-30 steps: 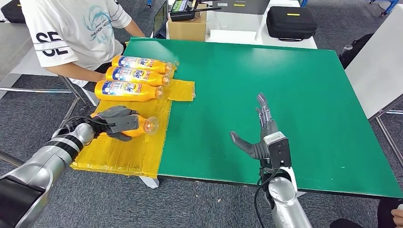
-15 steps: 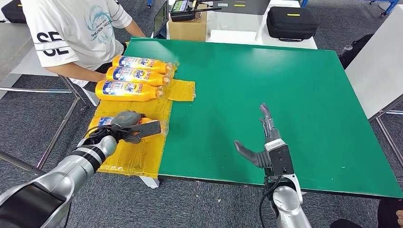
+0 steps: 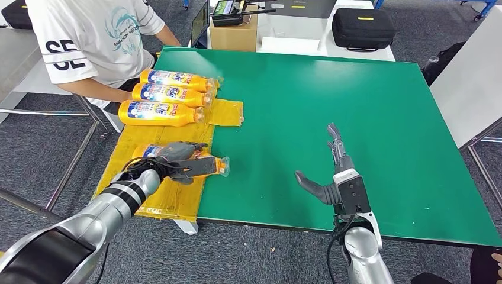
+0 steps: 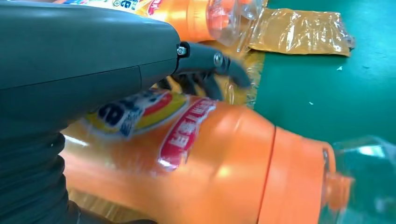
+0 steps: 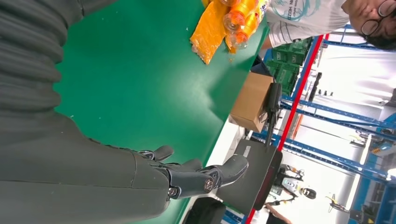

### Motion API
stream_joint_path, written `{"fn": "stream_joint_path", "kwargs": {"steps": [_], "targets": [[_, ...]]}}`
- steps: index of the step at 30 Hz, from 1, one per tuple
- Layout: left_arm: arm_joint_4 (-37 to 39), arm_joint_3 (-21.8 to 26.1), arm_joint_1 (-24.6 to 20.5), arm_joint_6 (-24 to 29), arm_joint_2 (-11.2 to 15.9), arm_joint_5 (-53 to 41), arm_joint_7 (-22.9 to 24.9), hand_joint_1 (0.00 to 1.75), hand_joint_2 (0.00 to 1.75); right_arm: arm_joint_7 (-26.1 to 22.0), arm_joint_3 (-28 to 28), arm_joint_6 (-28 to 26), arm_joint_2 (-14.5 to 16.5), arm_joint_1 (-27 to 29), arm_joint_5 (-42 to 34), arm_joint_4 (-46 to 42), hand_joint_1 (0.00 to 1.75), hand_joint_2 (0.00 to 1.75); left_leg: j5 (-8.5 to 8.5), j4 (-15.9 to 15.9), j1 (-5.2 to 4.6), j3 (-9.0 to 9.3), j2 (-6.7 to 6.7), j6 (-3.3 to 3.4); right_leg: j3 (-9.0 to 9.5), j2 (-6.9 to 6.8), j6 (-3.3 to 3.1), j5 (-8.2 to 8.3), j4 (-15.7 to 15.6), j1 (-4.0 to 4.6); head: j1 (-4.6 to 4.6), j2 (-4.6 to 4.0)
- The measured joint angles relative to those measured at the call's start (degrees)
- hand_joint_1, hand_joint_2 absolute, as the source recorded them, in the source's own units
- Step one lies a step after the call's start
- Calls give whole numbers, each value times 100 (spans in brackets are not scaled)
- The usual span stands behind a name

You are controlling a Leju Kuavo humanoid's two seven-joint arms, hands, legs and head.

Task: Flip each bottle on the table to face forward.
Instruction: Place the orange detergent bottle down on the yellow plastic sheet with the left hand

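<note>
Far to my left a person (image 3: pixel 89 41) in a white shirt sits at the table's corner, close behind three orange bottles (image 3: pixel 163 94) that lie side by side on a yellow sheet (image 3: pixel 171 195), caps pointing toward the green table (image 3: pixel 331 89). Nearer to me on the same sheet lies a fourth bottle (image 3: pixel 204 164), on its side with its clear cap just past the sheet's edge and over the green. My left hand (image 3: pixel 177 161) lies over this bottle, fingers opening around its body, so I am letting it go; from my left wrist the bottle (image 4: pixel 201 172) is close under my hand (image 4: pixel 93 65), its label turned up and partly blurred, with my dark fingers (image 4: pixel 210 86) just beyond its far side. Beyond it I see the cap end of another bottle and a crumpled flap (image 4: pixel 299 32) of the yellow sheet on the green. Moving right, the middle of the table is plain green. My right hand (image 3: pixel 331 171) is raised above the table's near edge, well apart from all the bottles, fingers straight and pointing away from me, thumb stuck out toward my left, holding nothing. From my right wrist that hand (image 5: pixel 187 175) is loose and spread over the green. Behind the table's far edge stand a cardboard box (image 3: pixel 232 32) and, further right, a black case (image 3: pixel 362 26).
</note>
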Motion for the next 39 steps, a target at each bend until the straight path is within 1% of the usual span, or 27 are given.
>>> {"fn": "stream_joint_path", "kwargs": {"steps": [4, 8, 16, 19, 21, 23, 27, 29, 31, 32, 34, 36, 37, 39], "targets": [[25, 7, 0, -3, -17, 3, -30, 0, 175, -3, -6, 4, 0, -11, -3, 1, 0, 175, 0, 0, 0, 0, 0, 0, -1, 0, 0, 0, -1, 0, 0, -1], [32, 49, 1, 40, -17, 53, -199, 0, 0, -16, -8, 16, -1, -11, -22, 1, 0, 175, 0, 0, 0, -1, 0, 0, -1, 0, 0, 0, 0, 1, 1, 0], [-48, 394, 24, 231, 52, 322, -587, 0, 0, -33, -9, 78, -24, -10, -118, 1, 0, 175, 0, 0, 1, -1, 0, 0, 0, 0, 0, 0, 0, 1, 1, 0], [-220, 620, 126, 462, 110, 562, -772, 0, 0, -51, -10, 81, -39, -7, -149, -1, 0, 175, 0, 0, 0, -1, 1, 0, 0, 0, 0, 0, 0, 1, 0, 0], [-467, 848, 282, 725, 139, 828, -930, 0, 0, -71, -12, 49, -42, 16, -183, -25, 0, 175, 0, 0, 0, -1, 2, 0, -1, 1, 0, 0, 0, 0, 0, 0], [-880, 1160, 522, 969, 148, 1196, -1126, 0, 0, -105, -14, -40, -38, 67, -201, -90, 0, 175, -1, 0, 0, -1, 2, -1, -3, 1, 0, -1, -1, 0, 0, 0], [-1852, 1833, 1020, 1135, 108, 1686, -1336, 0, 0, -155, -14, -224, -7, 175, -202, -256, 0, 175, -3, 0, 0, -2, 3, -2, -6, 1, 0, -2, -2, 1, 0, -1], [-2185, 2048, 1183, 1097, 71, 1847, -1404, 0, 87, -161, -14, -266, 16, 200, -207, -310, 0, 175, -3, 0, 0, -2, 3, -1, -6, 1, -1, -2, -2, 1, 1, 0], [-2534, 2256, 1366, 934, -22, 2290, -1554, 0, 175, -181, -11, -349, 55, 224, -228, -354, 0, 175, -2, 0, 0, -2, 4, -1, -5, 1, -1, -2, -2, 0, 1, 0], [-2726, 2357, 1472, 793, -91, 2576, -1609, 0, 175, -193, -3, -402, 84, 233, -241, -369, 0, 175, -2, 0, 0, -2, 4, -1, -5, 1, -1, -2, -2, 0, 1, 0], [-3080, 2480, 1678, 426, -226, 3092, -1610, 0, 175, -206, 42, -482, 145, 240, -272, -383, 0, 87, -2, 0, 0, -2, 3, -1, -4, 1, -1, -2, -2, 0, 2, 0], [-3359, 2504, 1868, -52, -333, 3579, -1541, 0, 175, -208, 125, -519, 200, 237, -336, -384, 0, 0, -2, 0, 0, -2, 2, -1, -3, 1, -1, -1, -2, 0, 1, 0], [-3476, 2497, 1958, -279, -389, 3817, -1509, 0, 175, -208, 171, -527, 225, 234, -378, -384, 0, 0, -2, 0, 0, -2, 2, -1, -3, 1, -1, -1, -2, 0, 1, 0], [-3663, 2474, 2119, -566, -484, 4167, -1456, 0, 175, -207, 254, -545, 268, 227, -436, -384, 0, 0, -2, 0, 0, -2, 3, -1, -4, 1, 0, -1, -2, 0, 1, 0]]}}
